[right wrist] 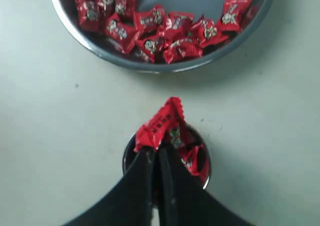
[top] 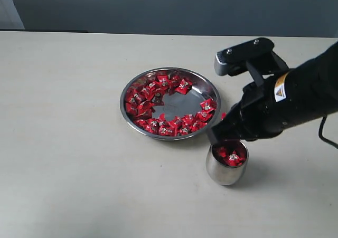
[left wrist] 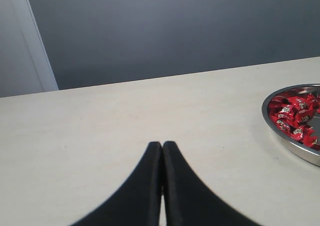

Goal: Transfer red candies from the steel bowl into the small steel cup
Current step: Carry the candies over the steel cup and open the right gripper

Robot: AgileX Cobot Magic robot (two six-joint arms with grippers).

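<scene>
Right arm: the right gripper [top: 215,139] hangs just above the cup [top: 225,172], at the side of its rim nearest the bowl [top: 182,104]. In the wrist view the right gripper [right wrist: 155,155] has its fingers pressed nearly together, pinching a single candy [right wrist: 162,123] by one end. The wrapper sticks out past the fingertips, over the cup [right wrist: 126,158] rim and towards the bowl [right wrist: 150,65].

Cup: upright on the table [top: 68,143], just beside the bowl and not touching it. A few red candies [top: 230,156] lie inside, also visible in the wrist view [right wrist: 193,159].

Bowl: most of the red candies [top: 158,125] lie in a ring along the wall. The middle of the floor is bare steel. The near arc of that ring shows in the right wrist view [right wrist: 150,31].

Left arm: not visible in the exterior view. The left gripper [left wrist: 161,147] has its fingers closed against each other with nothing between them, above bare table. The bowl [left wrist: 292,149] edge, with candies [left wrist: 295,114], sits well off to one side.
</scene>
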